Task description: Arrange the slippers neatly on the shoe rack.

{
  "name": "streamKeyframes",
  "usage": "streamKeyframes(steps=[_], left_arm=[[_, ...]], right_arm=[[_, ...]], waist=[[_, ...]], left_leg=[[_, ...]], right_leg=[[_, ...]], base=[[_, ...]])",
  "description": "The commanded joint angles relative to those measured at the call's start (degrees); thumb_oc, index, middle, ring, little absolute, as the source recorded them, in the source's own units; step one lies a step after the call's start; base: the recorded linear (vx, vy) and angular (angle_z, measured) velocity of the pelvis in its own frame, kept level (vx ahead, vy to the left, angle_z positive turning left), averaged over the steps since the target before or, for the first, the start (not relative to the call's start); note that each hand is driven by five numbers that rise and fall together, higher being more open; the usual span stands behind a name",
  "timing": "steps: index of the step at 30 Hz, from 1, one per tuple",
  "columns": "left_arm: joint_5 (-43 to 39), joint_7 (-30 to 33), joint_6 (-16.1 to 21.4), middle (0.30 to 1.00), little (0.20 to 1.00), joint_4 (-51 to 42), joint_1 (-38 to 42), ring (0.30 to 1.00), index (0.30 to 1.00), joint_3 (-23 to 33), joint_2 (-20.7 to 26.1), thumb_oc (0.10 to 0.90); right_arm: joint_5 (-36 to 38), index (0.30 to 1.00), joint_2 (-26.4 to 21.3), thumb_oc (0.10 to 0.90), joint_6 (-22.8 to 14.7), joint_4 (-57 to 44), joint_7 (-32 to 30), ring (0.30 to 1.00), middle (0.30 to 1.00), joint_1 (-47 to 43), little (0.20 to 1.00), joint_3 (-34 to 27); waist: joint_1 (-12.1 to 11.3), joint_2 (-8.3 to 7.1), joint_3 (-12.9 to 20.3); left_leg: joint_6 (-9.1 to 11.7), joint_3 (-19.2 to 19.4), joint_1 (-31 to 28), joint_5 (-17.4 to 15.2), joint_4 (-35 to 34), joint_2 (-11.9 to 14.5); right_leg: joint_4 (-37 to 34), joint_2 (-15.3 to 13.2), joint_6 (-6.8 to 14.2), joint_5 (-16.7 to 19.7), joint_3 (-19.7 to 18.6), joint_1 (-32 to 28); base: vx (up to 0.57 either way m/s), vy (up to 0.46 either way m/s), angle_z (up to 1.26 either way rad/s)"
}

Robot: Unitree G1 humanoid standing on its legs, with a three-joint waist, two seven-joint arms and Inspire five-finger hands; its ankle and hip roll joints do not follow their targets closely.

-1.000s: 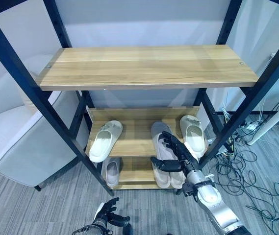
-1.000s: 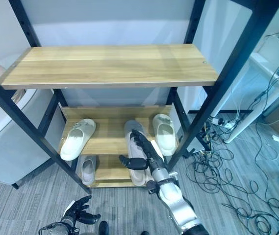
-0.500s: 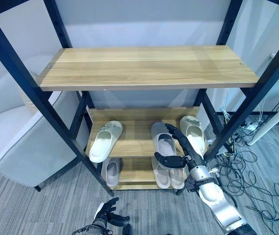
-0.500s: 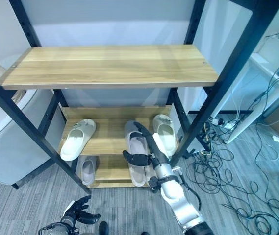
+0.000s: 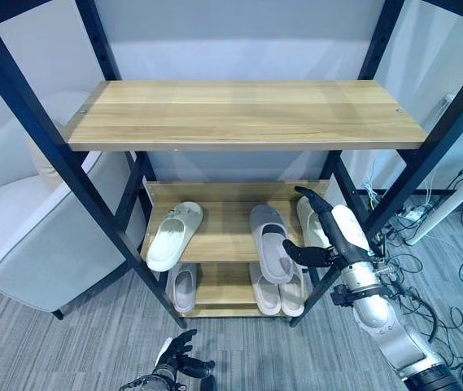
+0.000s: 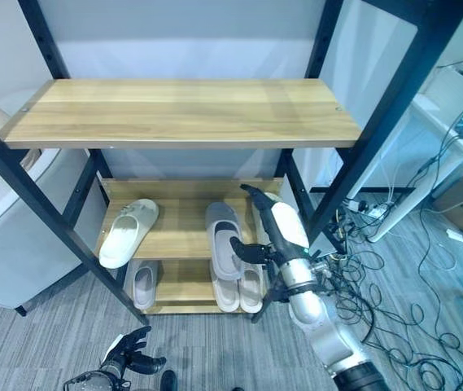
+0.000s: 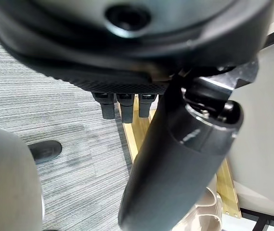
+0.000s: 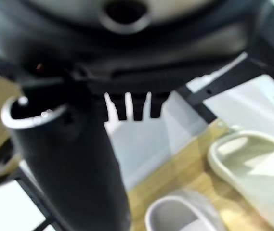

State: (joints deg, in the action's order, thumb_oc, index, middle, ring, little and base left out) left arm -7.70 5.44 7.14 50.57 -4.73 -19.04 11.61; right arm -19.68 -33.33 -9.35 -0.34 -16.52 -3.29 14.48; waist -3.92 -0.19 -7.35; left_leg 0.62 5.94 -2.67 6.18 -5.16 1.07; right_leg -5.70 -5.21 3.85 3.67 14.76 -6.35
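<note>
- Shoe rack (image 5: pixel 239 114): black metal frame, wooden shelves; top shelf bare.
- Middle shelf holds three slippers: cream slipper (image 5: pixel 172 235) at the left, angled with its heel past the front edge; grey slipper (image 5: pixel 270 242) in the middle, toe toward the back wall, heel sticking out over the front edge; another cream slipper (image 5: pixel 311 220) at the right, mostly hidden behind the right hand.
- Bottom shelf: single grey slipper (image 5: pixel 183 286) at the left, a grey pair (image 5: pixel 280 293) side by side under the middle grey one.
- Right hand (image 5: pixel 334 235) is raised in front of the shelf's right end, fingers straight and spread from the thumb, holding nothing.
- Thumb (image 5: pixel 300 254) points toward the grey slipper on the middle shelf, just beside its right edge; cannot tell if it touches.
- Right wrist view: fingers straight, grey slipper toe (image 8: pixel 180 214) and cream slipper (image 8: pixel 252 168) on the wood beyond them.
- Left hand (image 5: pixel 181 362) hangs low over the grey carpet (image 5: pixel 68 342), well apart from the rack; fingers loosely curled, empty.
- White armchair (image 5: pixel 28 220) stands left of the rack.
</note>
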Motion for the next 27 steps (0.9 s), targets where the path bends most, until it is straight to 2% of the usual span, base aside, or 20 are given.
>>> streamKeyframes(steps=[1, 13, 27], left_arm=[[1.89, -0.73, 2.21, 0.9, 0.9, 0.31, 0.88, 0.9, 0.9, -2.63, 0.03, 0.8], [1.51, -0.93, 2.3, 0.9, 0.9, 0.22, 1.29, 0.9, 0.9, -3.45, 0.91, 0.8], [0.18, -0.27, 2.56, 0.9, 0.9, -0.51, 2.1, 0.9, 0.9, -4.04, 1.85, 0.8]], right_arm=[[-1.29, 0.9, -3.69, 0.8, -2.32, 0.21, -4.13, 0.9, 0.9, -9.92, 0.9, -2.98], [-3.67, 0.9, -7.33, 0.8, 0.51, 9.21, -7.2, 0.9, 0.9, -18.15, 0.9, -0.2], [-3.77, 0.9, -5.32, 0.8, 1.9, 18.91, -8.61, 0.9, 0.9, -26.66, 0.9, 5.51]], waist=[[-1.37, 0.39, 1.24], [-2.92, 0.22, -1.08], [-5.34, -0.8, -2.57]], left_leg=[[1.44, -5.42, 0.28, -7.06, 0.16, -0.22], [1.47, -6.71, 4.02, -5.85, 0.16, -0.7], [1.35, -8.14, 5.91, -5.38, 0.16, -0.92]], right_leg=[[0.7, 0.68, 3.07, -5.77, -1.21, -0.68], [0.7, 0.51, 3.1, -5.33, -0.51, 2.46], [0.7, 0.45, 3.13, -5.18, 0.38, 3.8]], base=[[0.0, 0.0, 0.0], [0.0, 0.001, 0.02], [0.0, 0.004, 0.05]])
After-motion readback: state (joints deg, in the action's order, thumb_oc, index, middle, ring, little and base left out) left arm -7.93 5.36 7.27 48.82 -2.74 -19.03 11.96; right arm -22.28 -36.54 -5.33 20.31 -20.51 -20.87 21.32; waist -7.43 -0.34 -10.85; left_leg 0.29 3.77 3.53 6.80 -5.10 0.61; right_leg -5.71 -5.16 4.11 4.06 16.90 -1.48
